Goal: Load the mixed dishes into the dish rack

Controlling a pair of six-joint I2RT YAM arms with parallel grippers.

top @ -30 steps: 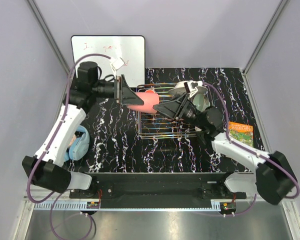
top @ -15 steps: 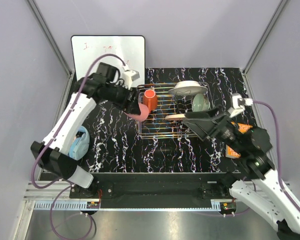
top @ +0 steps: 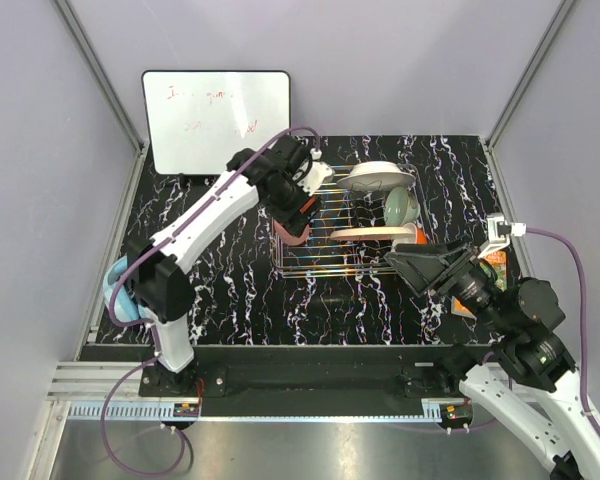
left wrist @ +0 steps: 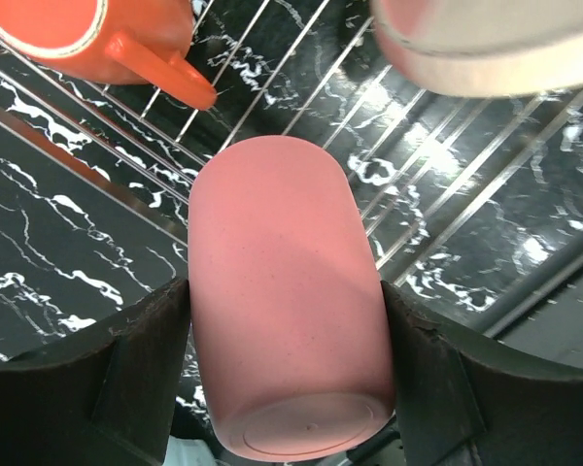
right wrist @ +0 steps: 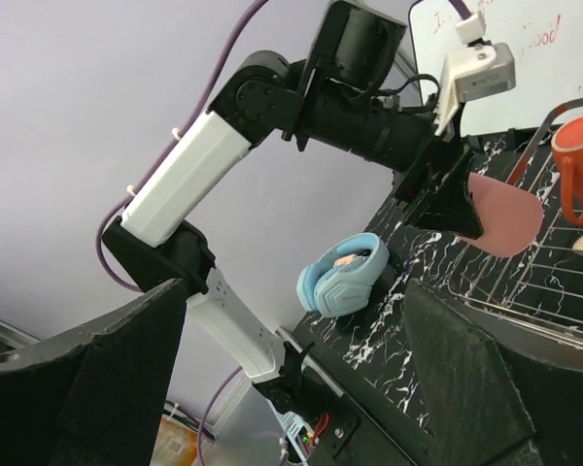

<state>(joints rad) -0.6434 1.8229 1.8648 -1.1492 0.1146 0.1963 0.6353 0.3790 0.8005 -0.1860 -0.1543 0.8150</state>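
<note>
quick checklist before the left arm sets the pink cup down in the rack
1. Pink cup clamped between the left gripper fingers: ok.
2. Cup above the dish rack wires: ok for its far end.
3. Cup's base inside the rack's left rim: cannot tell.
4. Clear of the orange mug: ok, though the handle is close.
5. Clear of the pale dish: ok.
6. Right gripper open, off the rack at its near right: ok.
</note>
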